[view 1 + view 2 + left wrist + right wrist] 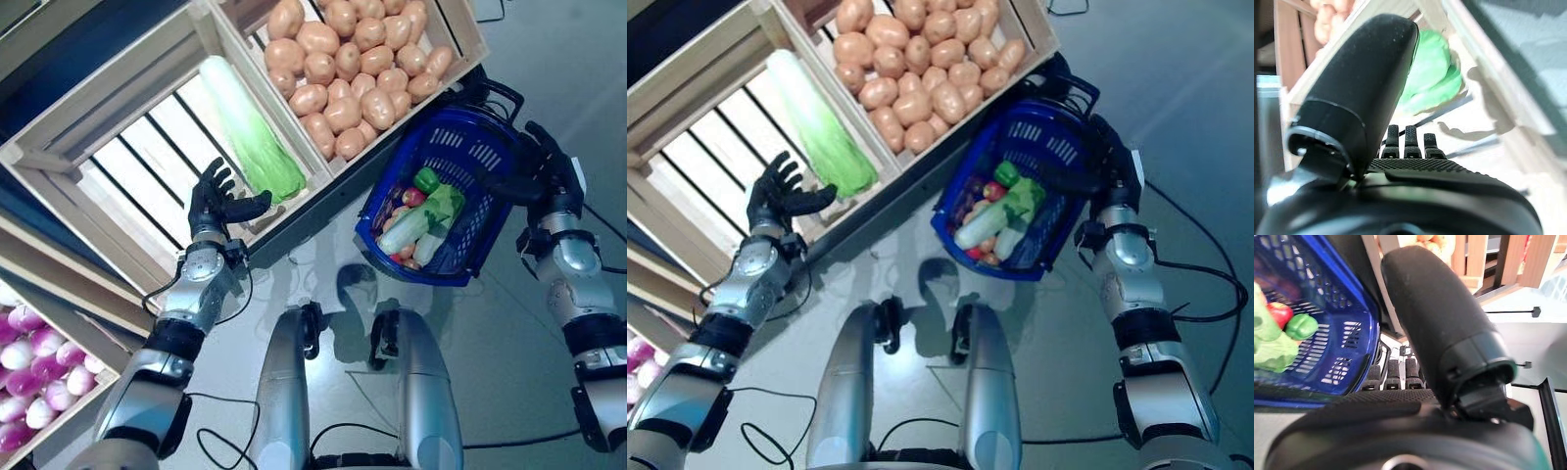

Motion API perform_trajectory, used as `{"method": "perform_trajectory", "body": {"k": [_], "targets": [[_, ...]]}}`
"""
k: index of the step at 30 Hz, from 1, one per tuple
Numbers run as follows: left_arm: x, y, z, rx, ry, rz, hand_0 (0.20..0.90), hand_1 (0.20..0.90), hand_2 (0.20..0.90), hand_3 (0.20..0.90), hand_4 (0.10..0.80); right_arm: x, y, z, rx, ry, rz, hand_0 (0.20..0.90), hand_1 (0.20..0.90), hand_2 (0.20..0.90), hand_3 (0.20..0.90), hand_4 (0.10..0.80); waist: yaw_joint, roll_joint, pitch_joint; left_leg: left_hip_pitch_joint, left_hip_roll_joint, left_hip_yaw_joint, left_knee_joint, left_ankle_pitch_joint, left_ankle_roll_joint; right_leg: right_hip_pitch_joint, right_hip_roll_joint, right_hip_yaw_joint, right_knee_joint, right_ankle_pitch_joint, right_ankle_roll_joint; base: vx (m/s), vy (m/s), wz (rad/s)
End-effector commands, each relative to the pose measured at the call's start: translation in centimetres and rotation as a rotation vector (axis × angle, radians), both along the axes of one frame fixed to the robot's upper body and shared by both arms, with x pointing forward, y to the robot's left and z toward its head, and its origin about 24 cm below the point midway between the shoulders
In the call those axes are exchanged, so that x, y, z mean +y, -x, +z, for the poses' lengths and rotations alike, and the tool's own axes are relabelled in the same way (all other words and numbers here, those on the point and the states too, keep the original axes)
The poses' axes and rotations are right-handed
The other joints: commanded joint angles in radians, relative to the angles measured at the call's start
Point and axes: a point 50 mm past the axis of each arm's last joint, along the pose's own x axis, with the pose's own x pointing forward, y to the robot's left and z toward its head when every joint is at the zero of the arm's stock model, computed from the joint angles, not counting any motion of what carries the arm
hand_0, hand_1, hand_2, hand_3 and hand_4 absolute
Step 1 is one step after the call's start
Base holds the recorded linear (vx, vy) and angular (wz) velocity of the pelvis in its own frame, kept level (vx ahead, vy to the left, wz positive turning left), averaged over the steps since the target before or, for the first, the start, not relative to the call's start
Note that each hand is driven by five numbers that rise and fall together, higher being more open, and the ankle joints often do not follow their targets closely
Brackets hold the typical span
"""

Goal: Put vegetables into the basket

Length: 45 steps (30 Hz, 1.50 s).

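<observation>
My fingers (217, 179) on my left hand (214, 208) are spread and straight, holding nothing, raised over the front edge of the slatted wooden crate (118, 147). Inside that crate, just beyond my fingertips, lies a long green-and-white cabbage (250, 127), apart from my hand. In the crate's neighbouring compartment sit the potatoes (353, 69). My right hand (544, 176) is open beside the blue basket (470, 147), which hangs tilted beside the crate's corner. The basket holds a green pepper (425, 179), something red, leafy greens and a pale long vegetable.
</observation>
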Motion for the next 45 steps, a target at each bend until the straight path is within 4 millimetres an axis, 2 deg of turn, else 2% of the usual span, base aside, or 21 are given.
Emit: {"method": "perform_trajectory", "body": {"k": [1,7,15,20,23,27,33,36,39,43,45], "targets": [[-0.3,-1.8,6.1,-0.163,0.032,0.043,0.900,0.900,0.900,0.900,0.800,1.4,-0.8,6.1,-0.220,0.055,0.059,0.900,0.900,0.900,0.900,0.800,-0.039,-0.029,-0.019,0.103,-0.009,0.064,-0.029,-0.072,0.066,0.070,0.001,0.001,-0.120,0.125,-0.033,-0.010,0.039,-0.10],[0.4,-2.7,8.1,-0.148,0.086,0.159,0.900,0.900,0.900,0.900,0.800,2.3,-1.3,6.1,-0.200,0.058,0.090,0.900,0.900,0.900,0.900,0.800,-0.061,-0.043,-0.013,0.092,0.003,0.076,-0.038,-0.070,0.065,0.049,0.017,0.017,-0.133,0.136,-0.025,0.003,0.029,-0.15],[1.2,-3.6,11.0,-0.141,0.248,0.323,0.900,0.900,0.900,0.900,0.800,3.4,-1.8,6.4,-0.205,0.072,0.111,0.900,0.900,0.900,0.900,0.800,-0.093,-0.059,-0.005,0.030,0.017,0.089,-0.020,-0.077,0.066,-0.022,0.044,0.042,-0.133,0.148,-0.016,0.006,0.007,-0.11],[2.8,-3.2,12.6,-0.139,0.241,0.546,0.900,0.900,0.900,0.900,0.800,3.5,-2.0,6.9,-0.208,0.069,0.107,0.900,0.900,0.900,0.900,0.800,-0.103,-0.064,-0.005,-0.024,0.022,0.088,0.003,-0.079,0.066,-0.079,0.051,0.051,-0.115,0.150,-0.013,0.000,-0.013,-0.10],[3.5,-2.7,14.2,-0.185,0.138,0.652,0.900,0.900,0.900,0.900,0.800,3.4,-2.1,6.5,-0.196,0.059,0.101,0.900,0.900,0.900,0.900,0.800,-0.103,-0.065,-0.005,-0.044,0.022,0.087,0.002,-0.078,0.065,-0.100,0.053,0.053,-0.114,0.151,-0.011,0.004,-0.038,-0.03],[4.0,-2.4,13.5,-0.133,0.109,0.727,0.900,0.900,0.900,0.900,0.800,3.3,-1.8,5.7,-0.193,0.034,0.086,0.900,0.900,0.900,0.900,0.800,-0.102,-0.065,-0.005,-0.061,0.017,0.082,-0.002,-0.075,0.064,-0.117,0.055,0.055,-0.118,0.154,-0.008,-0.002,-0.038,-0.07],[6.4,-1.7,11.1,-0.008,0.221,0.855,0.900,0.900,0.900,0.900,0.800,3.4,-1.9,4.9,-0.186,0.026,0.087,0.900,0.900,0.900,0.900,0.800,-0.095,-0.063,-0.005,-0.076,0.011,0.075,-0.006,-0.069,0.060,-0.130,0.053,0.050,-0.117,0.150,-0.008,-0.009,-0.030,-0.05],[7.1,-1.3,10.5,0.032,0.239,0.916,0.900,0.900,0.900,0.900,0.800,3.6,-2.0,4.9,-0.185,0.018,0.086,0.900,0.900,0.900,0.900,0.800,-0.092,-0.064,-0.005,-0.078,0.009,0.071,-0.011,-0.065,0.057,-0.131,0.051,0.047,-0.119,0.151,-0.008,-0.021,-0.036,-0.02],[7.3,-0.8,10.8,0.029,0.219,1.011,0.900,0.900,0.900,0.900,0.800,3.8,-2.1,4.7,-0.184,0.016,0.090,0.900,0.900,0.900,0.900,0.800,-0.089,-0.065,-0.005,-0.076,0.005,0.067,-0.018,-0.061,0.054,-0.127,0.049,0.044,-0.125,0.151,-0.007,-0.026,-0.036,0.02],[7.6,0.2,12.3,-0.044,0.125,1.189,0.900,0.900,0.900,0.900,0.800,3.8,-2.0,3.9,-0.166,0.003,0.089,0.900,0.900,0.900,0.900,0.800,-0.082,-0.065,-0.005,-0.061,-0.001,0.061,-0.029,-0.055,0.050,-0.108,0.046,0.038,-0.133,0.150,-0.009,-0.030,-0.045,0.04],[7.5,0.4,12.9,-0.090,0.096,1.208,0.900,0.900,0.900,0.900,0.800,3.8,-1.9,3.5,-0.160,-0.006,0.088,0.900,0.900,0.900,0.900,0.800,-0.079,-0.065,-0.005,-0.052,-0.005,0.058,-0.037,-0.051,0.047,-0.097,0.046,0.035,-0.138,0.150,-0.009,-0.030,-0.039,0.03]]}}
